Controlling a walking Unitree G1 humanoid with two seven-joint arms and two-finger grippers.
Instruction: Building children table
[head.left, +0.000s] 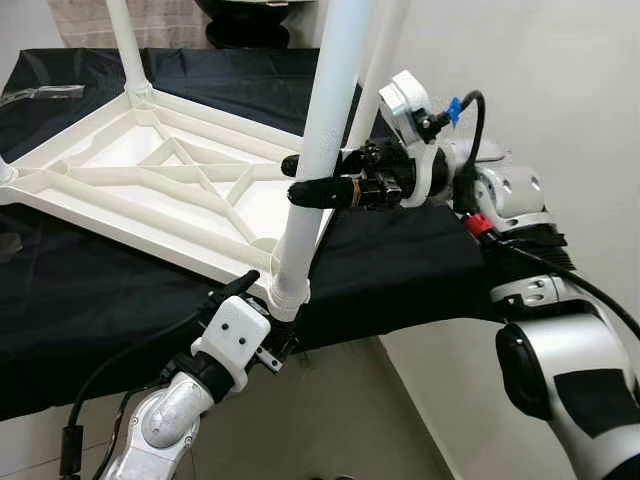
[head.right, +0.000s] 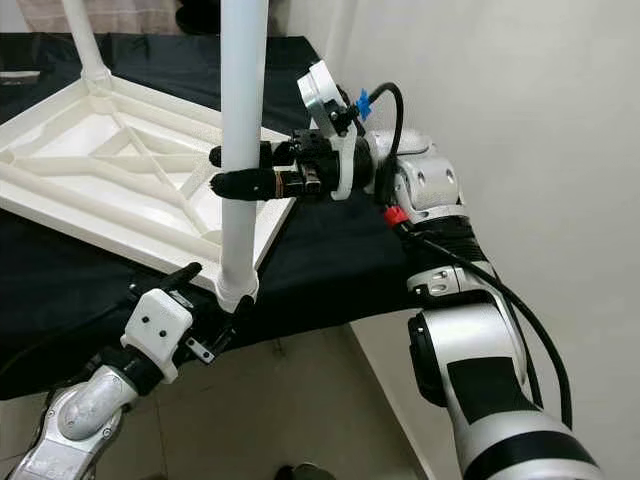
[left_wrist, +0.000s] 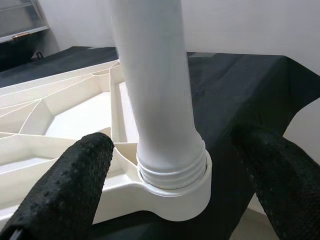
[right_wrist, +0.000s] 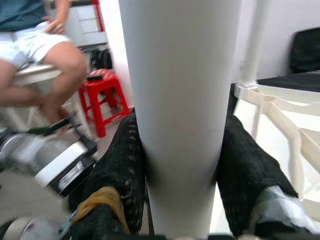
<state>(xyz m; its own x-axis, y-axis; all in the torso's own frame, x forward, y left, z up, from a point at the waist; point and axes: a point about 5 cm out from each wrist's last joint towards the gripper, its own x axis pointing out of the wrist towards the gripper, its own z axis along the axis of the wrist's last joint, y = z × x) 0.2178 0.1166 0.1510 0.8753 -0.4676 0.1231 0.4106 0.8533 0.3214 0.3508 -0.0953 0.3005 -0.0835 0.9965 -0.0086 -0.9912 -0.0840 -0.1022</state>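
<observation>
Right wrist view: your right gripper (right_wrist: 180, 170) is clamped on the white leg (head.left: 318, 150), fingers pressed to both sides, partway up. Leg stands upright in the corner socket (left_wrist: 175, 187) of the upside-down white tabletop (head.left: 150, 190) on the black cloth (head.left: 400, 270). Left gripper (left_wrist: 175, 190) sits spread w/ fingers either side of the socket, not touching. No readable writing anywhere

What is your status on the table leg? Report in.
Right gripper shut on leg. Left gripper open beside the leg's socket. Tabletop upside down on black cloth.

Head downward; wrists near leg (head.left: 325, 150)
</observation>
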